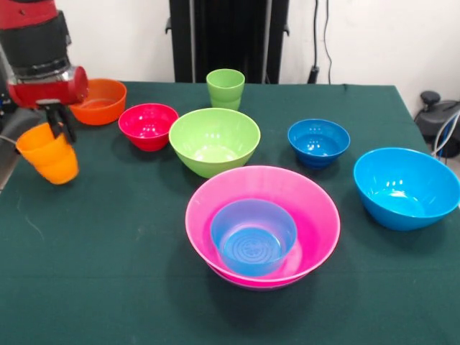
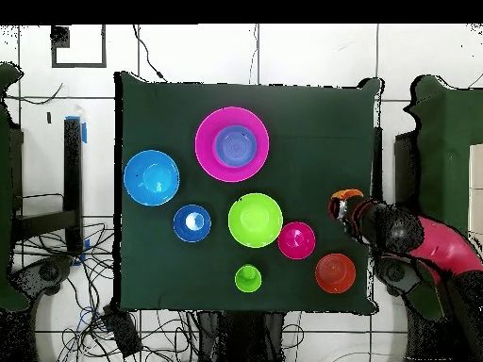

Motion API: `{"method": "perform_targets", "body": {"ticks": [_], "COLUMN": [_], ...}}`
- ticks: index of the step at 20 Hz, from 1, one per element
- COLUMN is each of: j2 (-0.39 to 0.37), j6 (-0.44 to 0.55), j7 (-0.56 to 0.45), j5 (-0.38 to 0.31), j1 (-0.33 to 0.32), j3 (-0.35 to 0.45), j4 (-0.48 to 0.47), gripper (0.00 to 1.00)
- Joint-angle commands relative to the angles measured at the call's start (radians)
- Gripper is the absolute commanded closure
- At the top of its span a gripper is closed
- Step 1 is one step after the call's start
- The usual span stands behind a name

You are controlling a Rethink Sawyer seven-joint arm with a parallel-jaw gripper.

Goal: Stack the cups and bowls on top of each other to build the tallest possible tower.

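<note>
nearest in the front view sits the wide pink bowl (image 1: 262, 226) with a small light-blue bowl (image 1: 253, 237) nested upright inside it; overhead they lie toward twelve o'clock on the counter (image 1: 108, 273), which is covered in dark green cloth. at about three o'clock from the pink bowl, well apart, stands the large sky-blue bowl (image 1: 406, 187), close to the counter's edge. just beyond the pink bowl, at twelve o'clock, is the lime green bowl (image 1: 214, 140), near it but not touching. the small dark-blue bowl (image 1: 318, 141) stands between the lime green and sky-blue bowls. the red bowl (image 1: 148, 126) sits just beside the lime green bowl at its ten o'clock.

at nine o'clock in the front view the gripper (image 1: 56, 122) holds the orange cup (image 1: 49, 153) tilted, raised off the cloth; its black fingers (image 1: 54, 115) are closed on the cup's rim. overhead, the cup (image 2: 344, 202) hangs at the counter's three o'clock edge. nothing stands between it and the pink bowl.

farther back lie the small orange bowl (image 1: 99, 100), partly hidden by the red arm (image 1: 39, 50), and the light green cup (image 1: 225, 88), upright near the far edge. behind are a white wall, a black post and cables; overhead shows a tiled floor with tangled wires.
</note>
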Motion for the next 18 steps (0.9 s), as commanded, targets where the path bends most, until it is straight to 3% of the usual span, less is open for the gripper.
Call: {"method": "perform_targets", "body": {"ticks": [1, 9, 11, 18], "j2": [-0.148, -0.167, -0.206, -0.237], "j6": [0.110, 0.114, 0.105, 0.086], "j7": [-0.079, -0.066, -0.019, 0.086], "j5": [0.030, 0.038, 0.056, 0.104], "j1": [0.046, 0.063, 0.092, 0.169], "j3": [0.065, 0.056, 0.051, 0.012], "j4": [0.073, 0.078, 0.108, 0.167], "gripper": [1.00, 1.00, 1.00, 1.00]}}
